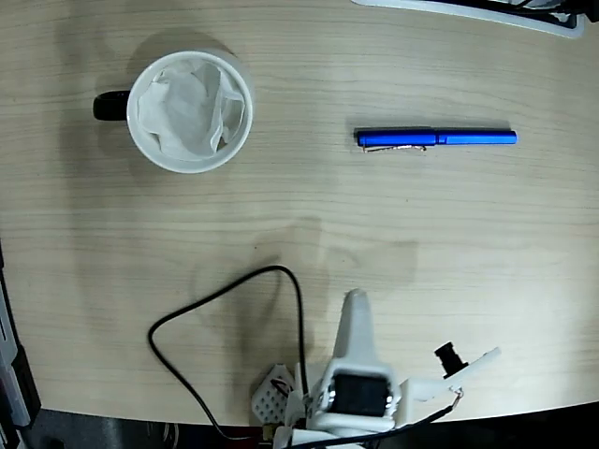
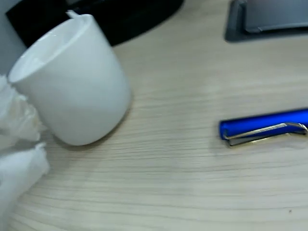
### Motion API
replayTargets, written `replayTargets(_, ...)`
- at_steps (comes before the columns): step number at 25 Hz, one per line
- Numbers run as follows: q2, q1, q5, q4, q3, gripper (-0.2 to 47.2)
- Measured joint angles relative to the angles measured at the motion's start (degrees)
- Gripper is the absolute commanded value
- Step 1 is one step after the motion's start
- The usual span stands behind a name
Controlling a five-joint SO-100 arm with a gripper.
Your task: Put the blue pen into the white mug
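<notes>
Blue pen (image 1: 435, 138) lies flat on the wooden desk (image 1: 299, 224), well apart from the white mug (image 1: 190, 111) to its left in the fixed view. Being slim, it could roll or slip from a poorly centred pinch. The hand (image 1: 356, 313) sits low near the desk's front edge, holding nothing; I cannot tell whether it is open.

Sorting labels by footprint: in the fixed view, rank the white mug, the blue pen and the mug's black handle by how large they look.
1. white mug, biggest area
2. blue pen, longer than the mug is wide, but slim
3. black handle, smallest
</notes>
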Motion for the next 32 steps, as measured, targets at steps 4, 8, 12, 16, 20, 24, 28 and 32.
replayTargets(4, -20.0, 3.3, 0.0, 0.0, -12.7, 0.0)
replayTargets(8, -39.5, 6.2, 0.0, 0.6, -25.7, 0.0)
replayTargets(12, -55.2, 6.7, -0.1, 5.4, -37.9, 0.1)
replayTargets(16, -67.1, 7.7, -0.3, 9.9, -49.5, 7.1)
replayTargets(20, -77.2, 8.8, -0.4, 16.0, -60.4, 12.7)
replayTargets(24, -84.9, 9.1, -1.9, 22.6, -70.2, 17.3)
replayTargets(28, -88.9, 9.2, -7.0, 23.5, -72.6, 18.2)
replayTargets(32, -93.0, 10.8, -12.5, 23.7, -72.9, 21.4)
